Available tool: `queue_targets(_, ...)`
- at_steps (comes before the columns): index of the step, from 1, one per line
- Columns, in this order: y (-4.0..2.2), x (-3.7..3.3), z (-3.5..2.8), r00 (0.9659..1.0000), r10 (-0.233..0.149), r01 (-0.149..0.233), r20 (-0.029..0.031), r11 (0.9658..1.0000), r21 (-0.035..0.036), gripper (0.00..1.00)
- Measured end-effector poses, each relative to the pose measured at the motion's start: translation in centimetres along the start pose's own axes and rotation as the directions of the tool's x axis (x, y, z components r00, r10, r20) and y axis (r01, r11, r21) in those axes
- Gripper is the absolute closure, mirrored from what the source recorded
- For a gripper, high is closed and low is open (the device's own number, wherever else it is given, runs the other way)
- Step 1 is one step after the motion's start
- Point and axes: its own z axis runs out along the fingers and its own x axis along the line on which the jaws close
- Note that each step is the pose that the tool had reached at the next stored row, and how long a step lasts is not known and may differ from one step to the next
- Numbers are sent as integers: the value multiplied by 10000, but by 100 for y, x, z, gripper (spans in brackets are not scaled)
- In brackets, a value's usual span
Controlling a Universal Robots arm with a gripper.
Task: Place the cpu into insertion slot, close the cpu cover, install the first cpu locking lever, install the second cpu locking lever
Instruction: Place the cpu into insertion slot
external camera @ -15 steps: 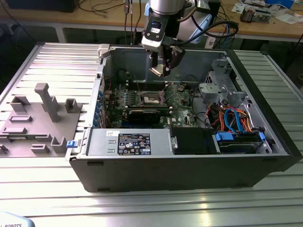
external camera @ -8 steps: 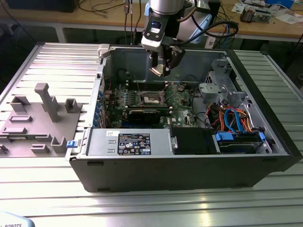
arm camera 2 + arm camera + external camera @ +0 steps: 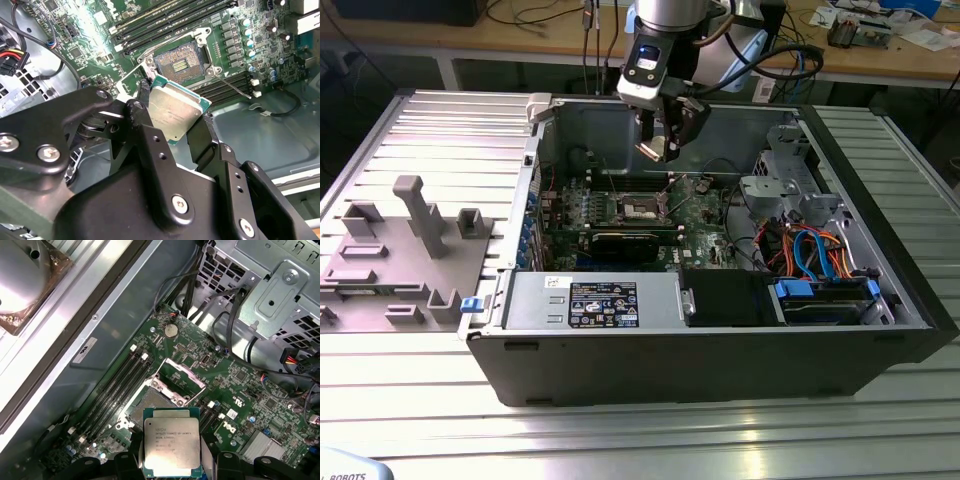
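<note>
Your gripper [image 3: 663, 150] pinched the cpu [image 3: 175, 112] by two opposite edges, its metal face showing in both wrist views; the cpu hung clear of the board [image 3: 705, 235]; the slot [image 3: 642, 208] lay bare, at six o'clock from the gripper in the exterior view; the cover [image 3: 180, 377] stood raised beside it.

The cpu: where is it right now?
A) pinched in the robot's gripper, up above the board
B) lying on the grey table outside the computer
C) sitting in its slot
A: the cpu is clamped in the gripper above the green motherboard, and the insertion slot sits bare.
</note>
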Motion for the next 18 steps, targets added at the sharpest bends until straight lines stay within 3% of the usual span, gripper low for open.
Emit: queue_targets(18, 0, 0, 0, 9992, 402, -402, 25, 9992, -8, 46)
